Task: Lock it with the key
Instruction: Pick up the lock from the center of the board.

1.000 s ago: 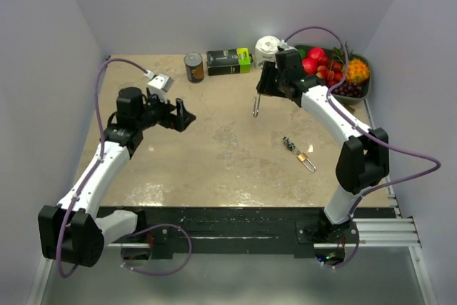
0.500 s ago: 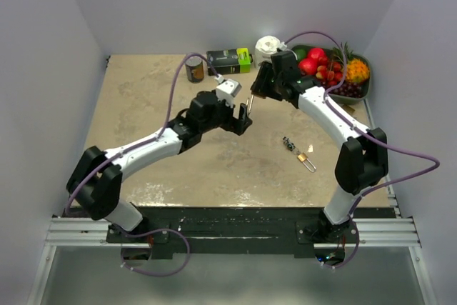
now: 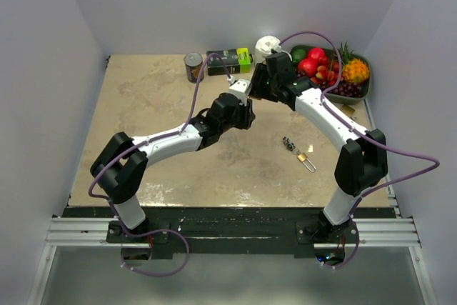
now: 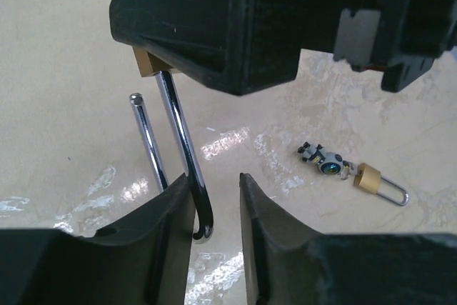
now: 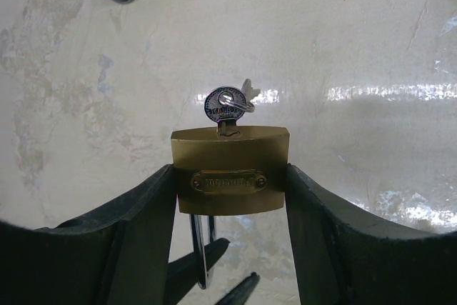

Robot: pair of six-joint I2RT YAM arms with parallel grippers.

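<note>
My right gripper (image 5: pixel 230 171) is shut on the brass body of a padlock (image 5: pixel 230 191), held above the table. A key (image 5: pixel 227 105) with a blue-marked head sticks in the lock's keyhole. The chrome shackle (image 4: pixel 182 141) hangs down from the body with its free leg out, so the lock is unlatched. My left gripper (image 4: pixel 216 180) has its fingers on either side of the shackle's bend. The bend lies against the left finger (image 4: pixel 175 205), and a gap shows to the other finger. In the top view the two grippers meet at mid-table, left gripper (image 3: pixel 246 108) just below right gripper (image 3: pixel 258 87).
A second, small brass padlock (image 3: pixel 305 157) with a key bunch (image 3: pixel 288 143) lies on the table to the right. Along the back stand a can (image 3: pixel 193 66), a green-and-black box (image 3: pixel 229 61), a white container (image 3: pixel 268 46) and a fruit bowl (image 3: pixel 366 89).
The left arm swung from the table's left to the middle and reached the hanging shackle. Its jaws narrowed from wide open. The right gripper kept hold of the padlock, shifting slightly left.
</note>
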